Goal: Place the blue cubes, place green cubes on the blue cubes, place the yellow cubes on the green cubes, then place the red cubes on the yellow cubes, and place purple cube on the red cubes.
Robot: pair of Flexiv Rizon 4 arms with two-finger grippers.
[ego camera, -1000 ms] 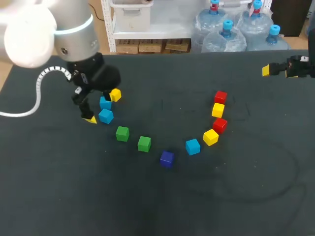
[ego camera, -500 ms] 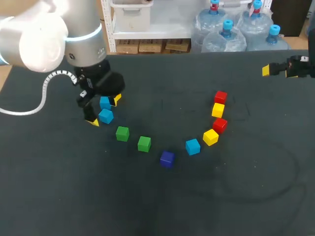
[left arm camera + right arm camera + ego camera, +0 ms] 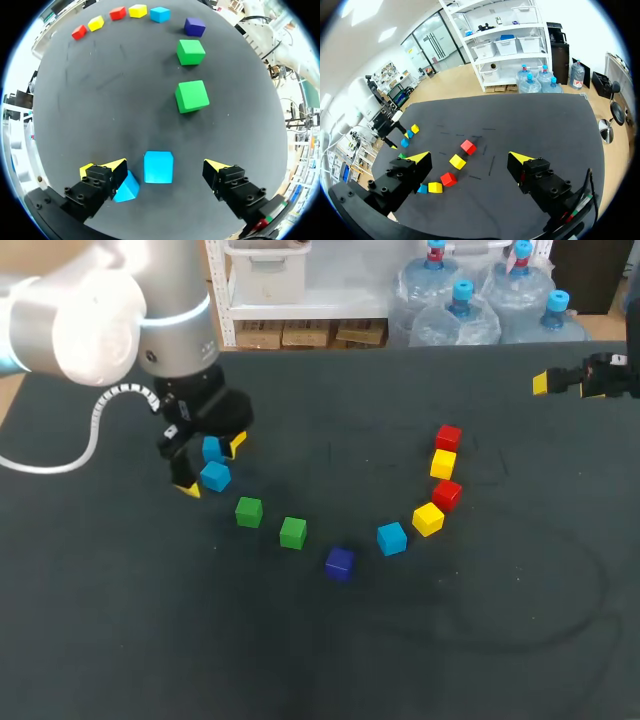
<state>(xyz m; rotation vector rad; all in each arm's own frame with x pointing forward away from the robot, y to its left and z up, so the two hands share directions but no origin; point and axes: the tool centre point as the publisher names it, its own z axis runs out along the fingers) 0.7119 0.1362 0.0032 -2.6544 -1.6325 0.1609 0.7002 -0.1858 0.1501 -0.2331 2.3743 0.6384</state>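
The table (image 3: 330, 660) has a dark, matt covering, finely grainy like cloth or a rubber mat, with faint pale scuffs at the near right. The blue cube (image 3: 158, 167) and the green cube (image 3: 192, 96) look smooth and matt in flat, solid colour; whether they are plastic or foam cannot be told. The left arm (image 3: 165, 310) has a satin silvery shell, a glossy white joint cap and a ribbed white cable (image 3: 100, 400). The left gripper (image 3: 165, 167) and right gripper (image 3: 468, 157) are matt black with dark bolt heads and 2 smooth yellow tips each.
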